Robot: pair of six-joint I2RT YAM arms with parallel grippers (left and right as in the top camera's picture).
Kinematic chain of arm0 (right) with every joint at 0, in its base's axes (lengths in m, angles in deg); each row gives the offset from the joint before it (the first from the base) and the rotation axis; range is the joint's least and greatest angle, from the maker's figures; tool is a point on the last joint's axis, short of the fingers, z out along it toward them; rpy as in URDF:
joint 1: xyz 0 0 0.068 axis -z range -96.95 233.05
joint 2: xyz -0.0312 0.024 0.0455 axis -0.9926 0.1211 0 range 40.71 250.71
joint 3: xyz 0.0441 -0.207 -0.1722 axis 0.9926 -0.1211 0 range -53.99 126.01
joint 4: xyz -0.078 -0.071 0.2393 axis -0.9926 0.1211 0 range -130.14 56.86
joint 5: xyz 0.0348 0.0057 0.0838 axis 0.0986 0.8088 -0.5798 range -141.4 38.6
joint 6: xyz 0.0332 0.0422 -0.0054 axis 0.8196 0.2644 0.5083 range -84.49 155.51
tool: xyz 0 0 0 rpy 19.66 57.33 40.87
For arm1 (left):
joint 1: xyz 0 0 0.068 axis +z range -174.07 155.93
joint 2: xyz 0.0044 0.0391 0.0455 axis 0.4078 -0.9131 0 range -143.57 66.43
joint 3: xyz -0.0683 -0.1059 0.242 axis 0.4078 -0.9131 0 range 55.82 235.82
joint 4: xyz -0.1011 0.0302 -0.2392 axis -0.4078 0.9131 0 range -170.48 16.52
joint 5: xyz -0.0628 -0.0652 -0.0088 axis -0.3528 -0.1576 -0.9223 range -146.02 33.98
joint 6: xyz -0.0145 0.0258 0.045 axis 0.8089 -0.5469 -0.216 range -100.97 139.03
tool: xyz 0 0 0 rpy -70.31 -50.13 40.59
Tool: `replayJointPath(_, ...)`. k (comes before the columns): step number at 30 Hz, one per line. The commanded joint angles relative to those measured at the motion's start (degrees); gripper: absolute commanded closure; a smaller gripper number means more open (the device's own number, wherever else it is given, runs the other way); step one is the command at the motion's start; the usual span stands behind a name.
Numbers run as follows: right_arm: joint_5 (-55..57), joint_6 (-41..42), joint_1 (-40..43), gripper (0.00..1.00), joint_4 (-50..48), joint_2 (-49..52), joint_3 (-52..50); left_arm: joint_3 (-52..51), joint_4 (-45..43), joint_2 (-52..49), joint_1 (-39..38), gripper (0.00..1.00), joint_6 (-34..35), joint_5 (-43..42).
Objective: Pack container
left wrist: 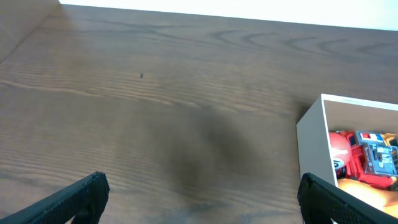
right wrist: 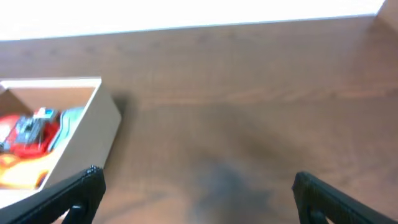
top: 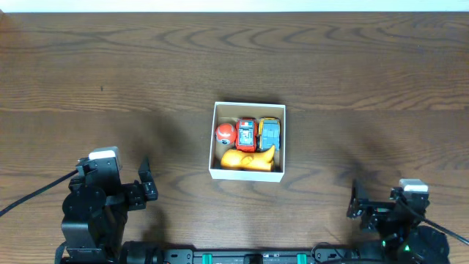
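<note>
The container [top: 214,139], a small square cardboard box, white outside and brown inside, sits at the table's middle. Inside it lie a red round toy [top: 225,133], a red car [top: 245,135], a blue car [top: 270,134] and a yellow toy [top: 248,159]. The box also shows in the left wrist view [left wrist: 314,140] and in the right wrist view [right wrist: 93,134]. My left gripper [top: 145,189] is open and empty at the front left, well away from the box. My right gripper [top: 357,203] is open and empty at the front right.
The dark wooden table [top: 110,73] runs to a pale far edge [top: 234,6]. Both arm bases stand at the near edge.
</note>
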Motion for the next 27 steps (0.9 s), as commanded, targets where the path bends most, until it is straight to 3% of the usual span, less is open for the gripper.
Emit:
replayJointPath(1,-0.59,-2.14,0.13,0.01,-7.04,0.04,-5.40,-0.13,0.02,-0.11,-0.17,0.02,0.94,0.59)
replayJointPath(9,-3.72,-11.13,0.13,0.01,-35.15,-0.33,-20.04,-0.13,0.02,-0.11,-0.17,0.02,0.94,0.59)
replayJointPath(15,-5.01,-16.98,0.13,0.01,-48.39,-0.68,-28.50,-0.13,0.02,-0.11,-0.17,0.02,0.94,0.59)
replayJointPath(19,-8.57,-23.06,0.13,0.01,-47.28,-0.68,-30.95,-0.13,0.02,-0.11,-0.17,0.02,0.94,0.59)
replayJointPath(27,-7.61,-22.88,0.13,0.01,-47.58,-0.66,-30.93,-0.13,0.02,-0.11,-0.17,0.02,0.94,0.59)
